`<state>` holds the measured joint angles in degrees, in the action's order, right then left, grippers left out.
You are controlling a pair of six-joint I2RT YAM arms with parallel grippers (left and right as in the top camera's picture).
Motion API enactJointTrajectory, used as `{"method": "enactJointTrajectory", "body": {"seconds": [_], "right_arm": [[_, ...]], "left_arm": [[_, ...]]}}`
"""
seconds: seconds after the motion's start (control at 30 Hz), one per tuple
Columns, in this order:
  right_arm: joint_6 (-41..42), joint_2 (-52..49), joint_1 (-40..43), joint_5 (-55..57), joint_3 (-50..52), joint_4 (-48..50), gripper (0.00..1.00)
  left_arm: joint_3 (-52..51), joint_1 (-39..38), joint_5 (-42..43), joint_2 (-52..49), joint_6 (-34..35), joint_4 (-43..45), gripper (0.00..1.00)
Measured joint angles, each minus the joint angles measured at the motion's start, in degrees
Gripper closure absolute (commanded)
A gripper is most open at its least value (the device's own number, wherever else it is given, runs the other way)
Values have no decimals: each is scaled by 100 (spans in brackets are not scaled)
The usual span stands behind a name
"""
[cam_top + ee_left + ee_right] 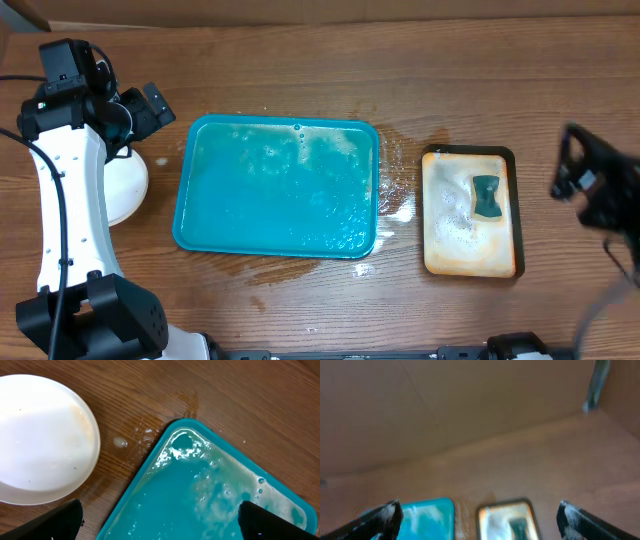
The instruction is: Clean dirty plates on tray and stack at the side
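The teal-blue tray [277, 187] lies at the table's middle, wet and soapy, with no plate on it. It also shows in the left wrist view [210, 495] and the right wrist view [427, 517]. White plates [128, 185] sit stacked left of the tray, mostly hidden under my left arm; the top one [40, 435] has a faint brown smear. I cannot tell how many are stacked. My left gripper [160, 522] is open and empty above the tray's far left corner. My right gripper [477, 520] is open and empty, raised at the right edge.
A smaller tan, dark-rimmed tray [468, 212] with foam and a dark green sponge [486, 195] lies right of the teal tray. Water is spilled on the wood between the two trays [395, 190] and by the teal tray's front edge.
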<state>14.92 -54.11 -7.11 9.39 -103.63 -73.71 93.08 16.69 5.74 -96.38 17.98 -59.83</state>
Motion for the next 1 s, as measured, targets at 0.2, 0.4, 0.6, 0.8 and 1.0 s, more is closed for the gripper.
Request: {"method": "enactJointTrajectory", "body": {"seconds": [0.2, 0.4, 0.6, 0.8, 1.0], "right_arm": [[4, 2092, 0, 70, 1832, 1478, 0], [7, 3816, 2, -42, 4306, 2763, 0], [7, 4870, 2, -466, 6354, 4190, 0], [155, 5289, 2, -774, 7779, 5447, 0], [505, 5311, 0, -866, 8616, 6006, 0]], "left_arm": [[0, 0, -24, 0, -2, 2, 0], [0, 0, -39, 0, -2, 0, 0], [0, 0, -42, 0, -2, 0, 0], [0, 0, -42, 0, -2, 0, 0], [0, 0, -42, 0, -2, 0, 0]]}}
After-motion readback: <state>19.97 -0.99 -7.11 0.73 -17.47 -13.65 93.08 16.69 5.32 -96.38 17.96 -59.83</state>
